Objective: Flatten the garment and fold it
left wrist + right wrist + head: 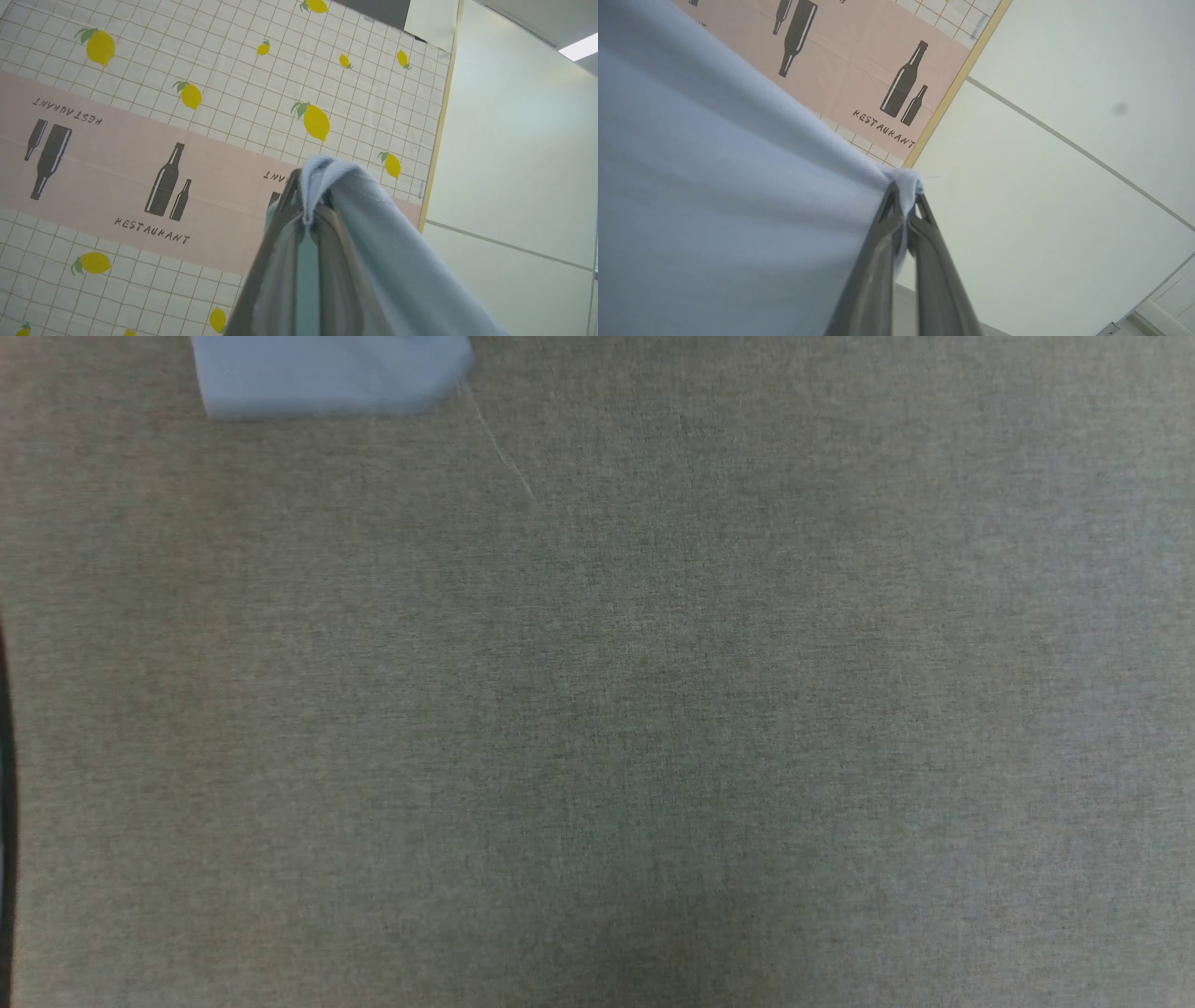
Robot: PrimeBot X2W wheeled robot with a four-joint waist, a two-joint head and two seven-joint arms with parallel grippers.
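Garment (331, 378) cloth shows at 11 o'clock in the head view, a blurred light blue edge hanging at the top of the frame over the grey-green woven surface (653, 709), with a loose thread (499, 448) trailing from it toward 5 o'clock. Both wrist views look upward, so the step in hand appears to be holding the shirt aloft between the two arms to spread it before laying it flat.

To do that well, the two pinches should sit level and well apart so the held edge runs taut. The lowering should be slow, so the free hem meets the surface first and the rest lays down without folding under. Neither grip should loosen until the cloth is down.

The left gripper (306, 205) is clamped on a bunched fold of the cloth. The fold caps its tips and drapes away toward 5 o'clock, in front of a lemon-print hanging (187, 70). The right gripper (906, 200) is pinched tight on a small corner at its tips, and from there the fabric spreads broadly toward 9 o'clock in front of a pink bottle-print hanging.
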